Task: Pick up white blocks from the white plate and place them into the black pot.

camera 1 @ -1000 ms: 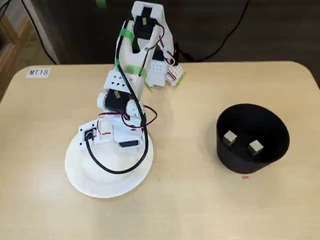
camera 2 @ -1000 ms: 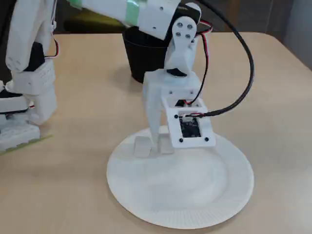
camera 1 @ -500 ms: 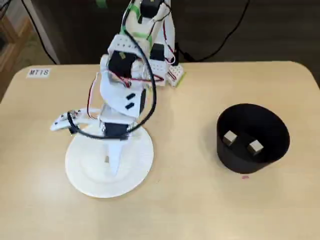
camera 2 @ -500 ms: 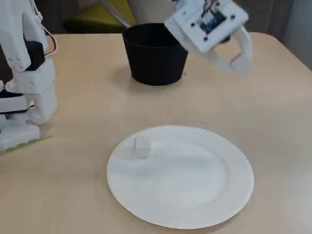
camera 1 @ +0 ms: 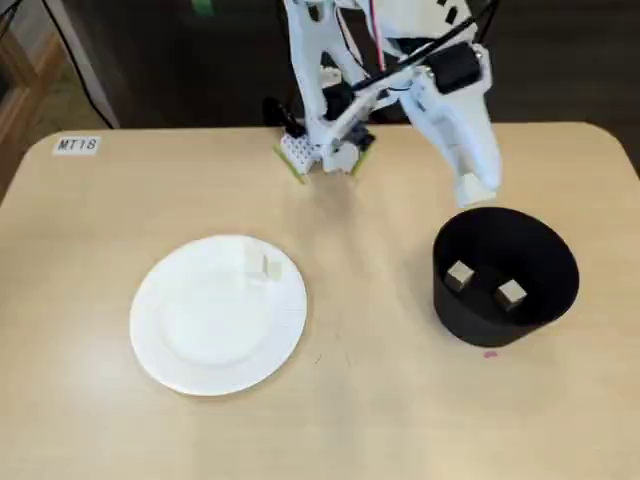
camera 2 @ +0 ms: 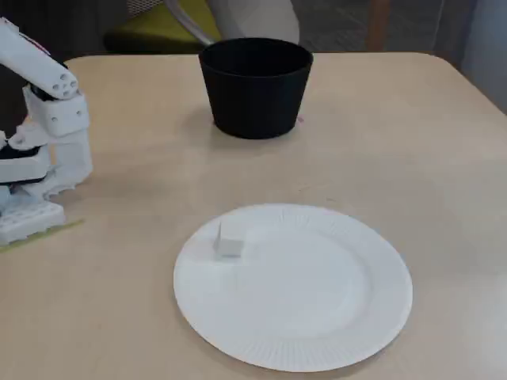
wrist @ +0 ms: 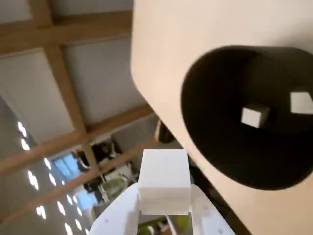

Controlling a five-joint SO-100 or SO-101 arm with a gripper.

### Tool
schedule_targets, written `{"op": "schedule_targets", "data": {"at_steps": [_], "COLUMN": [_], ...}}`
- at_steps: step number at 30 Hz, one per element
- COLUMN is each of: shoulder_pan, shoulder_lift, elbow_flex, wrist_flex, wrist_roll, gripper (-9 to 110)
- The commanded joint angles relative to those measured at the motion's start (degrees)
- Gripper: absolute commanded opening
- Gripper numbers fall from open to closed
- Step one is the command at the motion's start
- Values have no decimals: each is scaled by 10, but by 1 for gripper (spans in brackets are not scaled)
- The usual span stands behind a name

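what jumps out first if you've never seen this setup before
The black pot on the right of the table in a fixed view draws the eye, with two white blocks already inside. The gripper hangs just beside the pot's rim, shut on another white block that sits low in the wrist view. On the left, the big white plate holds one last block near its rim.

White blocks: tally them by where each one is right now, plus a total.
In the black pot: 2 white blocks
On the white plate: 1 block
Held in the gripper: 1 block
Total: 4
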Motion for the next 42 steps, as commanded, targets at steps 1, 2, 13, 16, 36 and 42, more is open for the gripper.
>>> {"op": "schedule_targets", "data": {"at_steps": [1, 2, 13, 16, 36, 42], "shoulder_pan": [-40, -45, -21, -3, 112, 278], "shoulder_lift": [18, 16, -117, -140, -153, -166], "elbow_flex": [66, 82, 87, 83, -61, -103], "wrist_flex": [-57, -80, -287, -303, -39, 119], "wrist_roll": [13, 15, -35, -42, -108, -145], "gripper": [-2, -2, -2, -2, -2, -2]}}
